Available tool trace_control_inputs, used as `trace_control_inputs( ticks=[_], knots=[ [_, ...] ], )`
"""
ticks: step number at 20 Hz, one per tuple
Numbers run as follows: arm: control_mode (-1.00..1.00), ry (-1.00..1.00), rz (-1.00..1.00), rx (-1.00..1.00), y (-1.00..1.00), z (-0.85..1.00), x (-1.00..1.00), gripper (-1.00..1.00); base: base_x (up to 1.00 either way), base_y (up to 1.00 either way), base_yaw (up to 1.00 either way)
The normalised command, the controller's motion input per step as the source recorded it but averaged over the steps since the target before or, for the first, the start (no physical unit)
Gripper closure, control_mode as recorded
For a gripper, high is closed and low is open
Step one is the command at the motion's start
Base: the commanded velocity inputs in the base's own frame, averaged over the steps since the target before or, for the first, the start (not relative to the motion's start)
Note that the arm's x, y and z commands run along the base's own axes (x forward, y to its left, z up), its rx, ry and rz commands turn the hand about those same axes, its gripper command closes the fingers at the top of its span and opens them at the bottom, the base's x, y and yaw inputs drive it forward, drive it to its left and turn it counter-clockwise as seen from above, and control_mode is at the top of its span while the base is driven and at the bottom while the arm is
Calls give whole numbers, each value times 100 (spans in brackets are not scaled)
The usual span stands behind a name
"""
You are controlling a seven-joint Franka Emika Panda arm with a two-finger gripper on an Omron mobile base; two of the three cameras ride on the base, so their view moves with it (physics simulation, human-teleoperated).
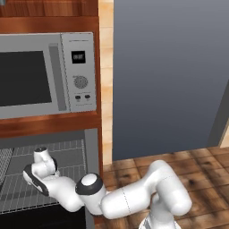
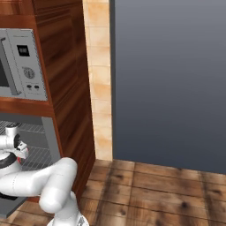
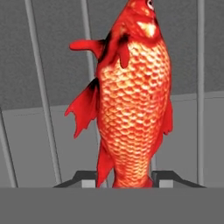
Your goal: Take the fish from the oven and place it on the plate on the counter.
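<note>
On the oven's [image 1: 91, 152] wire rack [image 3: 39, 87], toward its left part in the left base view, the gripper [image 3: 124, 179] reaches in below the microwave [image 1: 47, 74]. Its finger tips sit narrow on either side of the red-orange fish [image 3: 131, 100], apparently clamping its tail end. The fish looks light, stiff and smooth-scaled, likely slippery; a grip across the thicker mid-body would probably be safer than the tapering tail.

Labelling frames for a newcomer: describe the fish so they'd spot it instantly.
Find the wooden cabinet column with the silver microwave; below it is the open oven with its wire rack. On that rack, between the gripper fingertips, lies the fish: scaly red-orange against grey bars.
</note>
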Motion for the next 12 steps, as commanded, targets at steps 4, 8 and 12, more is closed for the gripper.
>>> trace_control_inputs(
  ticks=[4,8,12],
  knots=[
    [-100,-16,0,0,0,0,-90,100,0,0,0],
    [-100,-24,0,0,0,1,-100,100,0,0,0],
    [-100,-20,0,0,-9,20,-100,100,0,0,0]
  ],
)
